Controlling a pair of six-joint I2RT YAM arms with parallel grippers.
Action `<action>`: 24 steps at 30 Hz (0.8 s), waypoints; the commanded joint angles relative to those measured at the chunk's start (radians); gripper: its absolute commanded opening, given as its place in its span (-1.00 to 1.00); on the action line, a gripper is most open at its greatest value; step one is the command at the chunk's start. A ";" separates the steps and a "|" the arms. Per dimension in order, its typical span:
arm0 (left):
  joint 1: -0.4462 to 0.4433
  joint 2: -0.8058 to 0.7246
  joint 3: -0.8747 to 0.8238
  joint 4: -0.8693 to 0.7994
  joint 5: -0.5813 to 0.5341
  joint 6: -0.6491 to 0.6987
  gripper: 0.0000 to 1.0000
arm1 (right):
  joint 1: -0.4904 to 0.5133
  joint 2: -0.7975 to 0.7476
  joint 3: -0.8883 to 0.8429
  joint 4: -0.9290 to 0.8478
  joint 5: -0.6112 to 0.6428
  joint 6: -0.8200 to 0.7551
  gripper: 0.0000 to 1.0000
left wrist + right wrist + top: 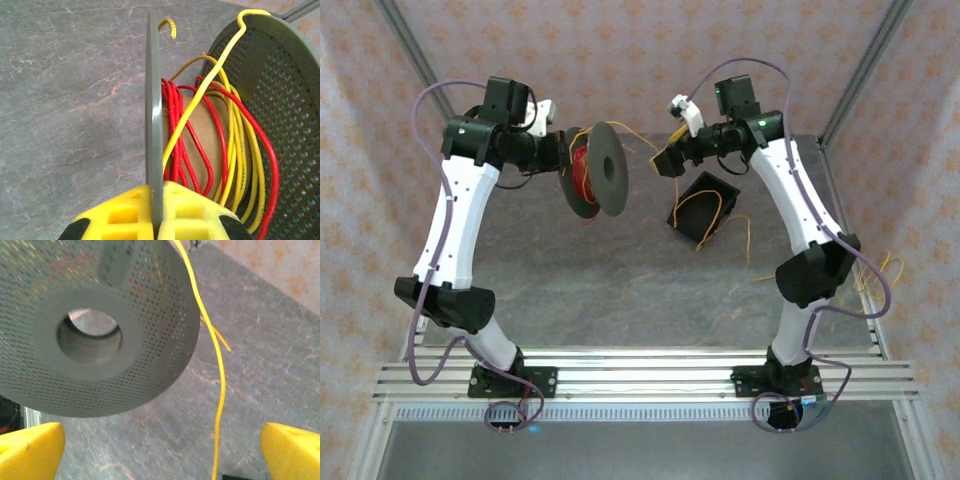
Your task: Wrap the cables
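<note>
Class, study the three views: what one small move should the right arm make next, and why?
Probably shut the right gripper on the thin yellow wire running between its open jaws. The left gripper clamps the grey perforated spool by one flange, and the wound red and yellow loops sit loose, so the strand needs tension.

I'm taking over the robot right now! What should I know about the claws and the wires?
Left claw: shut on one disc of the spool, holding it up.
Right claw: open, next to the spool. A loose yellow wire runs down between its fingers, not pinched.
Done: the red wire and some yellow loops are on the spool, loosely wound.
Left: more yellow wire lies on the table by the black box. It likely needs winding on too.
</note>
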 commanded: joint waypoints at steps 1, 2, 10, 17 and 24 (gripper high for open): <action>0.026 -0.060 0.054 0.070 0.046 -0.074 -1.00 | -0.025 -0.008 -0.008 0.036 -0.050 0.211 0.99; 0.031 -0.064 0.055 0.076 0.050 -0.088 -1.00 | -0.037 -0.018 -0.038 0.058 -0.103 0.242 0.99; 0.060 -0.084 0.063 0.109 0.103 -0.172 -1.00 | -0.155 -0.055 -0.243 0.341 -0.197 0.683 0.99; 0.072 -0.110 0.036 0.146 0.151 -0.252 -1.00 | -0.134 -0.259 -0.544 0.420 -0.016 0.582 0.99; 0.089 -0.122 0.024 0.161 0.177 -0.324 -1.00 | -0.079 -0.416 -0.754 0.559 0.152 0.442 0.67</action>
